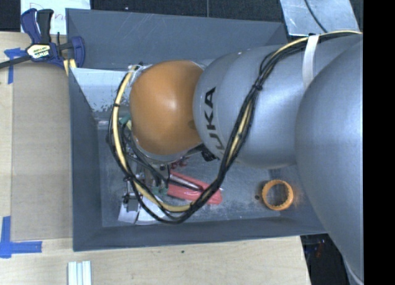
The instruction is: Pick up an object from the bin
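Note:
My gripper (137, 186) hangs low over the front left part of the bin, mostly hidden under the arm's orange cover and cables. Just to its right lies a red and pink long-handled thing (192, 189), flat on the bin floor and partly crossed by a cable. A small white flat thing (141, 216) shows on the floor right below the gripper, near the front wall. Whether anything is held I cannot make out.
A tan tape roll (277, 194) lies flat at the front right of the bin, apart from the gripper. The thick grey arm covers the bin's right and back. The bin's left wall stands close to the gripper.

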Available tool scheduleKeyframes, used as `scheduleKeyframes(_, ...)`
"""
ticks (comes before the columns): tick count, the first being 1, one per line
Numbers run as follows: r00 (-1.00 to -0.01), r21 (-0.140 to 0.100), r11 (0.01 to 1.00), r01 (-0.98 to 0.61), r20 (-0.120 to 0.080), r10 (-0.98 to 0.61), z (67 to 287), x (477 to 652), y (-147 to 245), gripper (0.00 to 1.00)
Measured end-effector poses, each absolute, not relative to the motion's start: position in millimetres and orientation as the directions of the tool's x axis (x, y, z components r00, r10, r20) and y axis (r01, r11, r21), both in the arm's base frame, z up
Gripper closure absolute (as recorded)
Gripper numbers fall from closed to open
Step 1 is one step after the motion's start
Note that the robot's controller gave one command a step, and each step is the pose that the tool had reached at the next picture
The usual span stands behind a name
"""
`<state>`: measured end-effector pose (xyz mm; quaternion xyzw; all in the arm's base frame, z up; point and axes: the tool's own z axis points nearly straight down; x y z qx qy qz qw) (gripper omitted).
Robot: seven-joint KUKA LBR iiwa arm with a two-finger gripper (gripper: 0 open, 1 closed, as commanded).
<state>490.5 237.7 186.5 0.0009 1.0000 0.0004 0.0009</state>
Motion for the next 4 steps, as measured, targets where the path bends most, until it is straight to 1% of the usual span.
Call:
scheduleKeyframes(1,-1.000,0.001,1.000,0.002,-0.002,0.002,187,490.5,238,0.00)
scheduleKeyframes(2,-0.999,-0.001,0.999,-0.046,0.001,-0.046,266,484.8,209,0.00)
scheduleKeyframes(3,-0.991,-0.001,0.991,0.134,0.001,0.134,312,498.8,210,0.00)
scheduleKeyframes(4,-0.988,0.000,0.988,-0.153,-0.011,-0.153,325,549.7,111,1.00)
